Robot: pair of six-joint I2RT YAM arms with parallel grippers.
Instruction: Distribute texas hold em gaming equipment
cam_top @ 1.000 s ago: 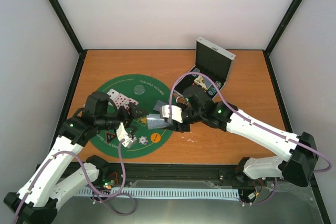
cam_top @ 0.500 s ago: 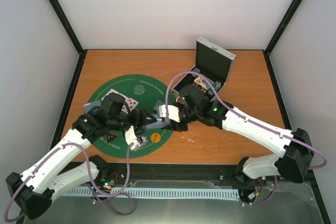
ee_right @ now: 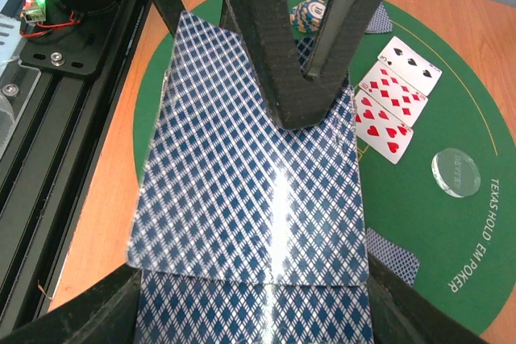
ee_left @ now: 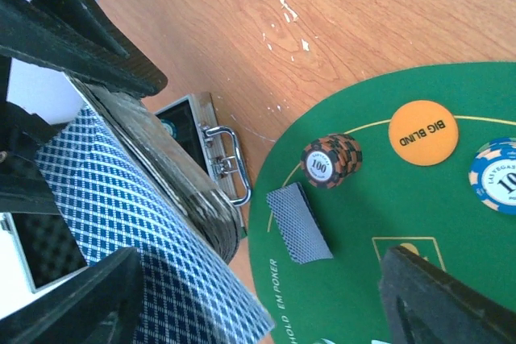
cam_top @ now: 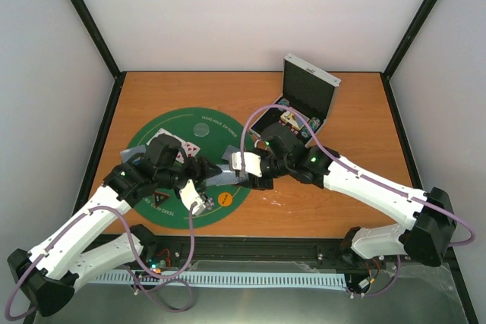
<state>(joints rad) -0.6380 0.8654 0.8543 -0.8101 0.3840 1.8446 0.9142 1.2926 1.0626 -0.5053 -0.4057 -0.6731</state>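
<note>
So on the table (cam_top: 357, 134), over the green mat (cam_top: 216, 123), the right gripper (ee_right: 246, 312) pinches the deck of cards (ee_right: 242, 199). Left gripper (cam_top: 205, 169) is spread wide at the deck's top card. A chip stack (ee_left: 330, 159) and an orange disc (ee_left: 422, 132) sit nearby on the felt.

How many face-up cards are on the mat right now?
3, fanned together on the green mat: a black-pip card, a diamonds card, a hearts card. Others may be hidden.
</note>
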